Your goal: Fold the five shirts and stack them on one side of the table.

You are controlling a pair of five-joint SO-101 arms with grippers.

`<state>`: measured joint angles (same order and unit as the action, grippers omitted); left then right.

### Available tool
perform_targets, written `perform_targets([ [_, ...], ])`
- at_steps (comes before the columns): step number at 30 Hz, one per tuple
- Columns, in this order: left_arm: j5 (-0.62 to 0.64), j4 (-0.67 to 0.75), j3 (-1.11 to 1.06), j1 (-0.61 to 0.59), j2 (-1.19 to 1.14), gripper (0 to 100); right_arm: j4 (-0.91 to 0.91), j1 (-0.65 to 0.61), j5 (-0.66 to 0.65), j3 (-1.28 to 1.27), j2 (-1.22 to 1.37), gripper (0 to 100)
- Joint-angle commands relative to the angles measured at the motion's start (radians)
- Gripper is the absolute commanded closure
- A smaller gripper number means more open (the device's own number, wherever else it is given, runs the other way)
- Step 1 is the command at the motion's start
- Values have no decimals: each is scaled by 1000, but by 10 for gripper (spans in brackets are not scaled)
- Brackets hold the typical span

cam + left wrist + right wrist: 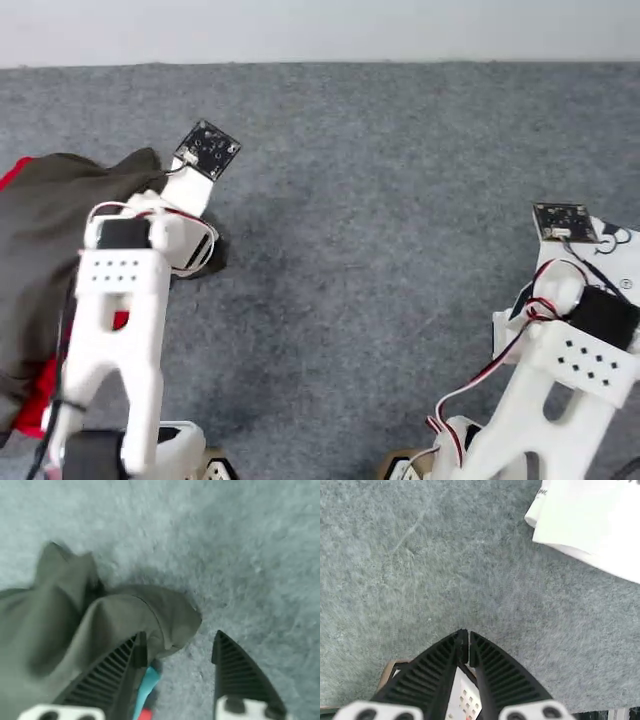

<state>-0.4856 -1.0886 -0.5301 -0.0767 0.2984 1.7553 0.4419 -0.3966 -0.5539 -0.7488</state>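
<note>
A dark olive shirt (50,230) lies crumpled at the table's left side, over a red shirt (40,395) that peeks out beneath it. My left gripper (182,645) hangs open just over the olive shirt's (100,625) bunched edge, one finger (125,665) over the cloth and the other finger (235,670) over bare carpet. A white shirt (615,255) lies at the table's right edge. My right gripper (469,642) is shut and empty, above the grey surface a short way from the white shirt (590,520).
Grey carpet-like cloth (380,230) covers the table, with open room across its middle and back. The white left arm (115,330) stands over the shirt pile; the right arm (560,380) stands at the front right.
</note>
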Motion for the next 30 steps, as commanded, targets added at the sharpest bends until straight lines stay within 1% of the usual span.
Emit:
perform_targets([
  [1,15,40,67,-26,-167,782,39,-5,5,2,-18,987],
  [3,37,38,143,-41,-265,780,39,-5,5,2,-19,987],
  [6,32,31,234,-41,-405,779,39,-5,5,2,-16,987],
  [11,11,-49,383,-20,-637,780,39,-5,5,2,-16,987],
  [13,11,-101,458,-20,-720,784,39,-5,5,2,-16,987],
  [16,3,-235,610,-15,-821,844,39,-5,5,2,-16,987],
  [19,-68,-364,746,14,-898,957,39,-5,5,2,-15,987],
  [20,-84,-400,789,28,-918,991,39,-5,3,2,-15,987],
  [22,-78,-470,875,44,-925,987,39,-5,3,2,-15,987],
  [27,40,-548,1144,52,-844,988,39,-7,2,2,-21,987],
  [30,64,-582,1326,52,-799,988,39,-7,0,2,-19,987],
])
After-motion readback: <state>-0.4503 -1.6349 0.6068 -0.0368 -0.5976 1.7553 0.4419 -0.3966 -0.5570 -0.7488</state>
